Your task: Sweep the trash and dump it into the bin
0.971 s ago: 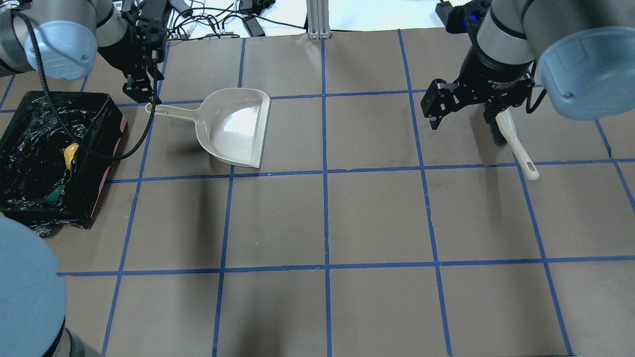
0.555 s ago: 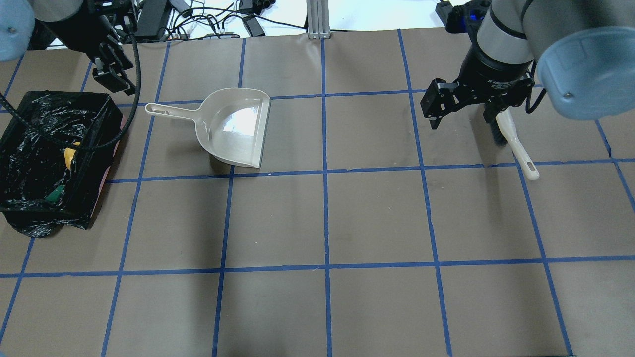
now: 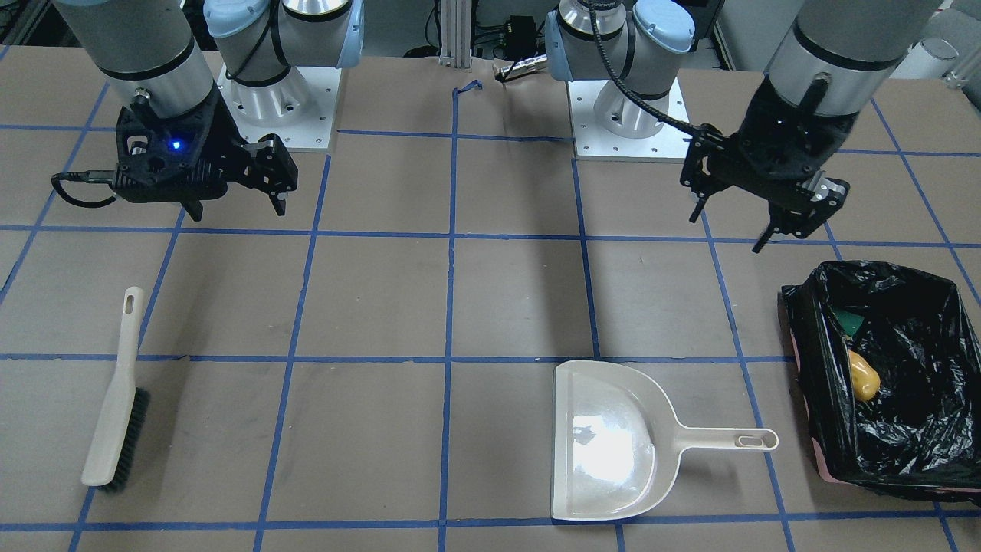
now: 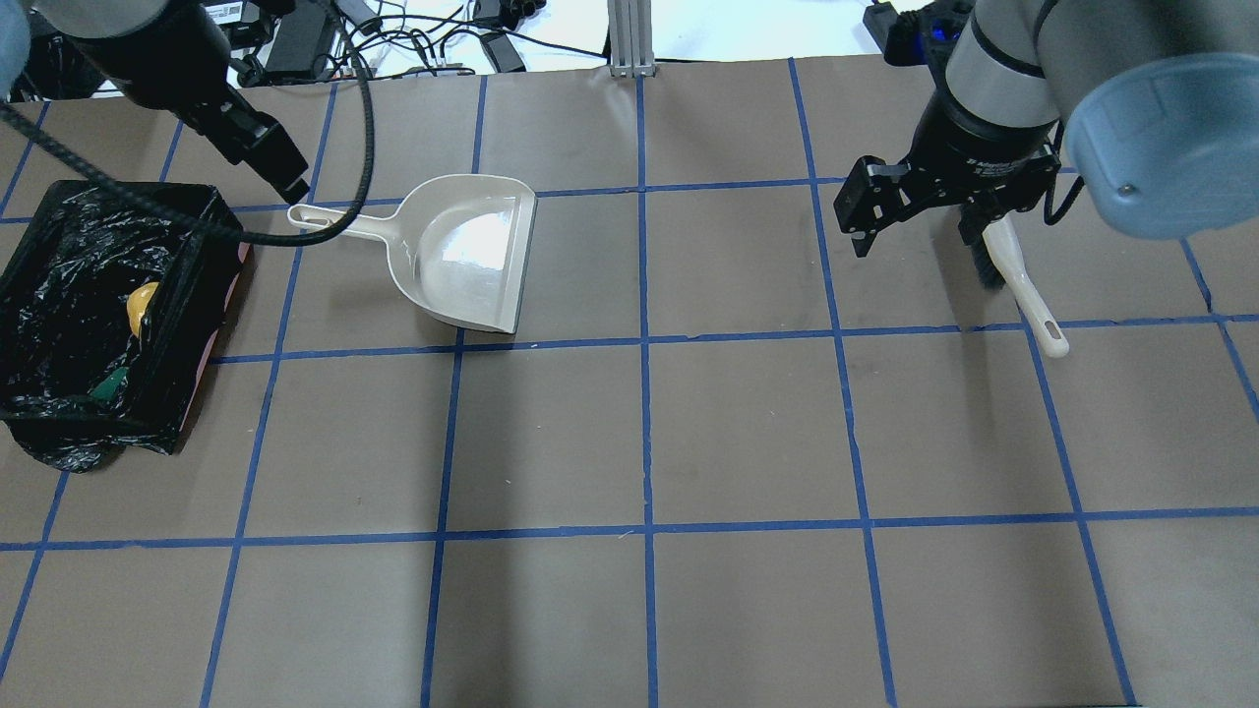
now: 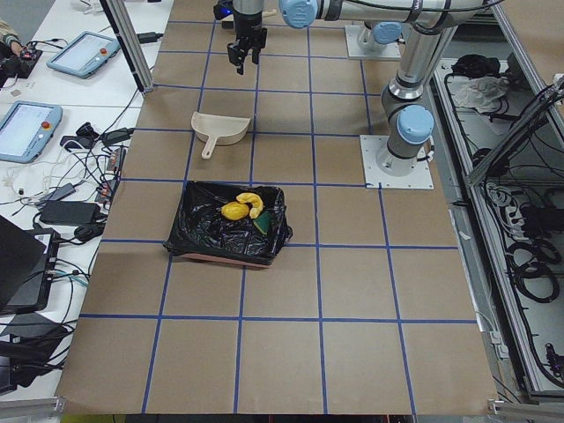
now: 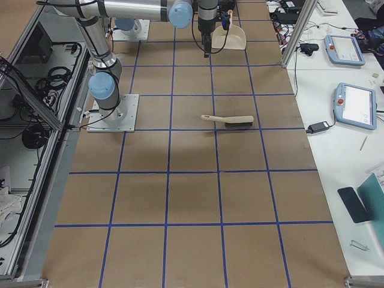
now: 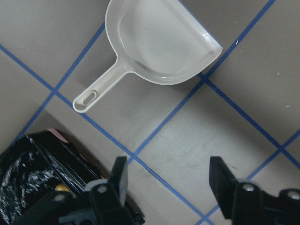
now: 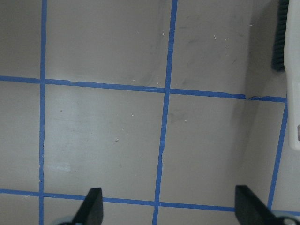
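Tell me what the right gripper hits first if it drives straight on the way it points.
The right gripper points down at the bare table; it likely meets that first, the brush lying off to one side.

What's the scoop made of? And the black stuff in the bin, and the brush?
The dustpan looks like hard cream plastic, smooth with bright glare. The black bag lining the bin looks like thin plastic film, crinkly and glossy. The brush seems cream plastic, with dark bristles, maybe synthetic.

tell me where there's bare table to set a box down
Bare: the wide stretch between brush and dustpan, and every grid row below them in the overhead view. Crowded: the gap between the dustpan's handle and the bin.
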Motion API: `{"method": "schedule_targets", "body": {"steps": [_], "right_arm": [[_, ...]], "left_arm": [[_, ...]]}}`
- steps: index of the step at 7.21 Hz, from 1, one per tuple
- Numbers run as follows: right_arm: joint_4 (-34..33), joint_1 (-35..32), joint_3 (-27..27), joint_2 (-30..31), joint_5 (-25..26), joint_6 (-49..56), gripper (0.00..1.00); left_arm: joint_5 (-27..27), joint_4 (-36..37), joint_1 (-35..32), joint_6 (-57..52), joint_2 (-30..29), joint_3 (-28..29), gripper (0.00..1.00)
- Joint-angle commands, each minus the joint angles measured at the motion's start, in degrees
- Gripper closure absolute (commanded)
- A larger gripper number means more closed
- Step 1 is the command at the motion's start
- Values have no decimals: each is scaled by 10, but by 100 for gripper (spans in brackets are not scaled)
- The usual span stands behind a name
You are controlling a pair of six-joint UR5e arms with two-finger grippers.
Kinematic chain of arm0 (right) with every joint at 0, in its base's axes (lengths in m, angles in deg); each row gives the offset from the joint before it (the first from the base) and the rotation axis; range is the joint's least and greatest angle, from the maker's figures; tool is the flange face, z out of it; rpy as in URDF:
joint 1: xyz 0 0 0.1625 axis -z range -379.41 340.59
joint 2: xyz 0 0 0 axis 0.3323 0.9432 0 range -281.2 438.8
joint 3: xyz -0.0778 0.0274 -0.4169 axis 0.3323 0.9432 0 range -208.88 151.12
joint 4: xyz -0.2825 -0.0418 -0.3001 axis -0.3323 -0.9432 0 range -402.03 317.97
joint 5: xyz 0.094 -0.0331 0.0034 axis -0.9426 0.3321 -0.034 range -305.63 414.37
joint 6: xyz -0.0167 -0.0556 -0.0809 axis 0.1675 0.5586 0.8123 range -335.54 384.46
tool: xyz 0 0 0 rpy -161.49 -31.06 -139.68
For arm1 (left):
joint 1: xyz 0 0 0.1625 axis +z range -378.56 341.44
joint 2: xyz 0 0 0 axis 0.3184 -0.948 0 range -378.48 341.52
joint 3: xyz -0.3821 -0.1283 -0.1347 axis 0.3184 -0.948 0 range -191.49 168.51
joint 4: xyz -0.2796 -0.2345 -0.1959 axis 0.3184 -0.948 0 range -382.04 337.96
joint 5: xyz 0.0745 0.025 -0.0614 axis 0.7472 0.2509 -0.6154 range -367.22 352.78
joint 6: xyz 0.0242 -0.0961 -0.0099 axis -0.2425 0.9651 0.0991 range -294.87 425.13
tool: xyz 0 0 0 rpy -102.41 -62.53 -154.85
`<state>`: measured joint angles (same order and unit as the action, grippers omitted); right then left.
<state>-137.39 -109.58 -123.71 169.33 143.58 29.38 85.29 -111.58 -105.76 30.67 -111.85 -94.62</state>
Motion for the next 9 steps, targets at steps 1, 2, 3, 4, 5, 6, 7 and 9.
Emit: {"method": "schedule_targets", "body": {"steps": [1, 2, 3, 4, 5, 6, 7, 9], "right_arm": [[0, 0, 0, 0, 0, 0, 0], [0, 0, 0, 0, 0, 0, 0], [0, 0, 0, 0, 0, 0, 0], [0, 0, 0, 0, 0, 1, 0], [1, 0, 0, 0, 0, 0, 0], [1, 1, 0, 0, 0, 0, 0], [1, 1, 0, 0, 0, 0, 0], [0, 1, 0, 0, 0, 0, 0]], "left_arm": [[-6, 0, -43, 214, 4, -5, 18], [-13, -2, -43, 268, 10, -5, 7], [-10, -7, -42, 300, 13, -6, 0], [-11, -7, -41, 332, 17, -12, 0], [-6, -8, -38, 361, 23, -21, 0], [-3, -16, -33, 362, 34, -27, 0], [-4, -16, -32, 362, 38, -30, 0], [-3, -16, -32, 357, 43, -36, 0]]}}
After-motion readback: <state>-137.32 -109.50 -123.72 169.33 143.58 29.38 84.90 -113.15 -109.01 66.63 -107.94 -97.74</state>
